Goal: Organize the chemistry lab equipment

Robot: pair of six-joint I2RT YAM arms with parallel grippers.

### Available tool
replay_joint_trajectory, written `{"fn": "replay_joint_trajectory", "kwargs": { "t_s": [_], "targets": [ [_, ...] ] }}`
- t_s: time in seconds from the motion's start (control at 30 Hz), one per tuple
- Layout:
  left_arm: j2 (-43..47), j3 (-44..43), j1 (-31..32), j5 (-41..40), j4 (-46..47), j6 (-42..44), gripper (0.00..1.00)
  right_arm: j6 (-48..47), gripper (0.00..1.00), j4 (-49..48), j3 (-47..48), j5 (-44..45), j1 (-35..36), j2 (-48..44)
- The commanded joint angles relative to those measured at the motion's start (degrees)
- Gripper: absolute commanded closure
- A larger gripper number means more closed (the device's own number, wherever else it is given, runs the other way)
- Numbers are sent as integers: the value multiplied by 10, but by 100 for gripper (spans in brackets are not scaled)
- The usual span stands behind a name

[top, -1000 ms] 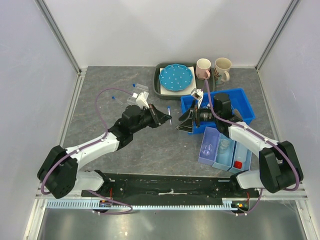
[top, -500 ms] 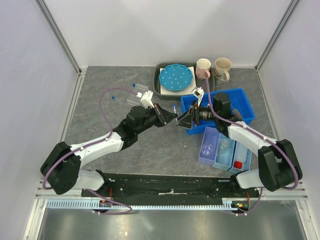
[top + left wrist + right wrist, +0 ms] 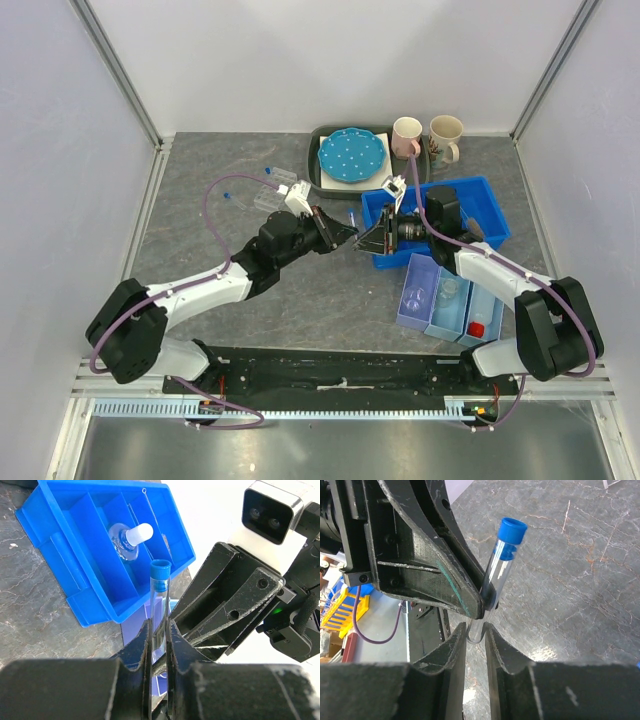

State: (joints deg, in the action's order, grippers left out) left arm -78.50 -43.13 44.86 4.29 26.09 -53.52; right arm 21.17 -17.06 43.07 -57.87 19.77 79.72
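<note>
Nearest you on the right, a lilac tray (image 3: 410, 308) holds a small clear flask (image 3: 418, 296). The pale blue bins (image 3: 452, 318) touching it hold another glass piece (image 3: 450, 290) and the red-capped bottle (image 3: 477, 328).

Further in, over the bare middle of the table (image 3: 200, 230), your two grippers meet tip to tip. Your left gripper (image 3: 159, 630) is clamped narrow on the blue-capped tube (image 3: 159, 595), held around mid-length with the cap end pointing out past the fingers. Your right gripper (image 3: 476, 630) has its fingers drawn in narrow around the tube's rounded bottom end, still closing on it, so for now you have the tube held by the left gripper alone and lifted off the table. One left finger (image 3: 445, 575) lies alongside the glass just above your right fingertips.

Just beyond the right gripper sits the blue divided bin (image 3: 480, 195); the left wrist view shows a stoppered glass flask (image 3: 125, 540) lying in one of its compartments.

Further back on the left, the clear test-tube rack (image 3: 278, 190) lies on the table with two loose tubes (image 3: 228, 195) near it.

At the far edge, a dark tray (image 3: 318, 180) carries the blue dotted plate (image 3: 350, 153), with two mugs (image 3: 407, 136) just beside it.
</note>
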Motion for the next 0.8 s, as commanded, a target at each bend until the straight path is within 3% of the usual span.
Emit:
{"fn": "replay_joint_trajectory", "kwargs": {
  "t_s": [0.0,0.2,0.3,0.5,0.6,0.77],
  "targets": [
    [-2,-26,12,4,27,3,92,-29,75,6,18,7,-1,10],
    [11,-16,12,9,14,14,72,-60,82,33,27,15,-1,7],
    [26,-11,12,5,1,29,52,-66,83,37,27,14,0,4],
    [59,-26,10,-19,-88,71,29,-94,84,56,32,11,-1,1],
    [65,-55,0,-31,-170,97,24,-119,84,76,35,8,0,-1],
    [57,-118,-51,41,-275,127,24,-166,84,105,42,-3,4,-8]
  ]
}}
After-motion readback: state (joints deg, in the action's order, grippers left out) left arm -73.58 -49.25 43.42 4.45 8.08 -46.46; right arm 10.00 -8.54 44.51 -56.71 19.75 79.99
